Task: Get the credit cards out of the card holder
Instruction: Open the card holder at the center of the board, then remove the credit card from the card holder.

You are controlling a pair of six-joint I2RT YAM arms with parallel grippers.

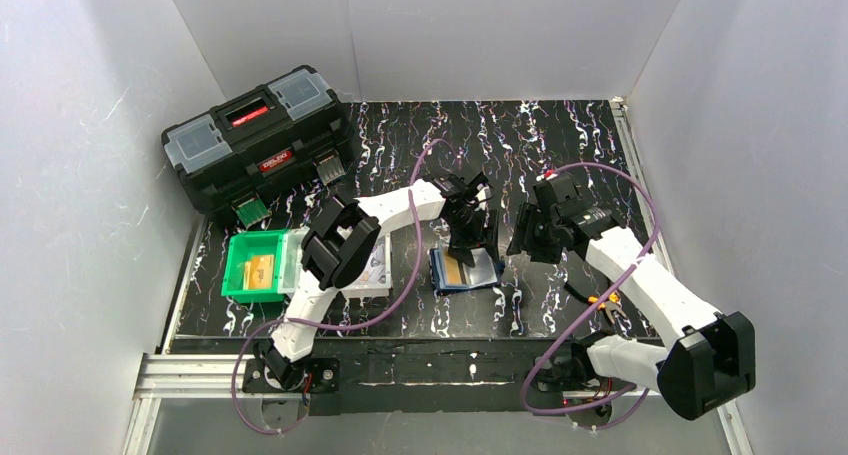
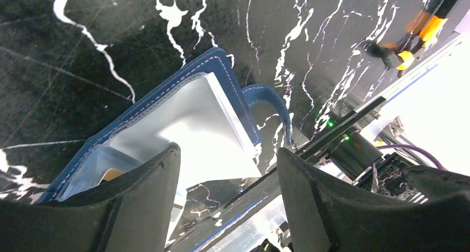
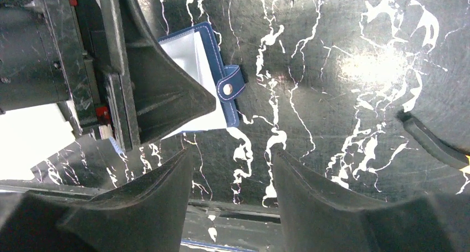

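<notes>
Currently card holder lies spread open on table, under left gripper, jaws apart, empty. Right gripper is likewise, just beside. Orange credit card peeks from clear pocket (soft, probably slick): pinch its stiff exposed edge, pin wallet.
</notes>
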